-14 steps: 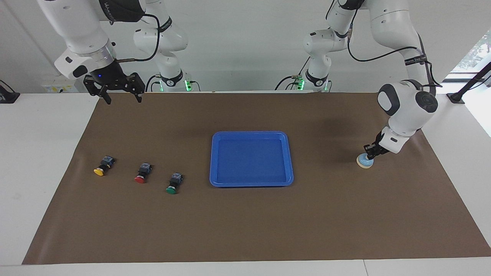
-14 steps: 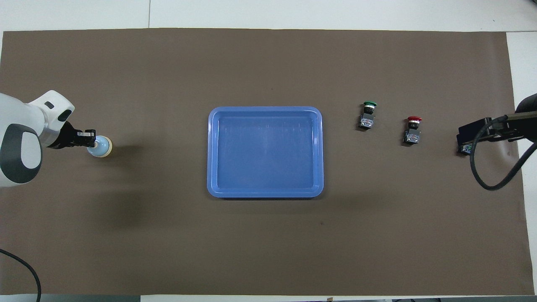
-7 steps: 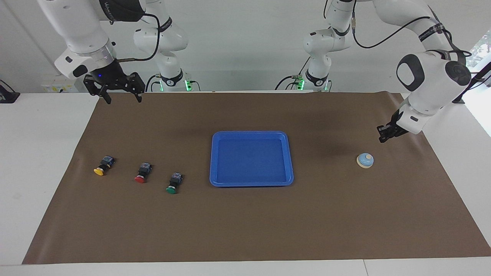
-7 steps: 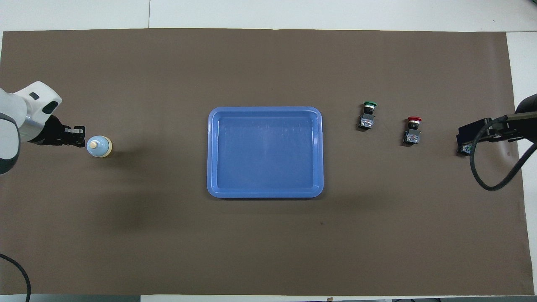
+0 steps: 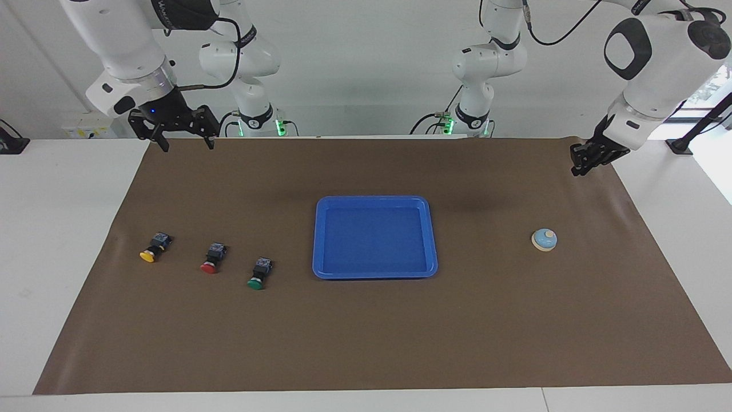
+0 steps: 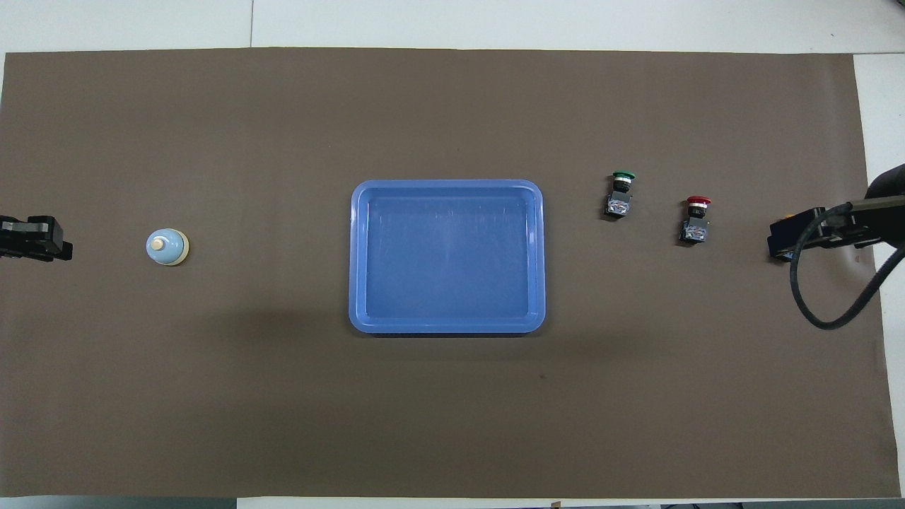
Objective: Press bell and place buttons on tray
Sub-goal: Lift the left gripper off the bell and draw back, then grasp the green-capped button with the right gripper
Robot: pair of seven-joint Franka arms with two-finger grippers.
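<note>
The left end effector (image 5: 579, 166) has lifted off the bell (image 5: 544, 240) and now hangs clear of it over the brown mat (image 5: 366, 343); whether its fingers are apart I cannot tell; the right end effector (image 5: 183, 144), fingers spread, waits high over the mat's edge; only the facing view shows the yellow button (image 5: 148, 254); red button (image 5: 210, 264), green button (image 5: 257, 280) and empty tray (image 5: 374, 274) lie on the bench.

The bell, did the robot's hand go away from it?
Yes. The left gripper has lifted off the bell and pulled back up toward the robots' edge of the brown mat, at the left arm's end. The bell stays put.
</note>
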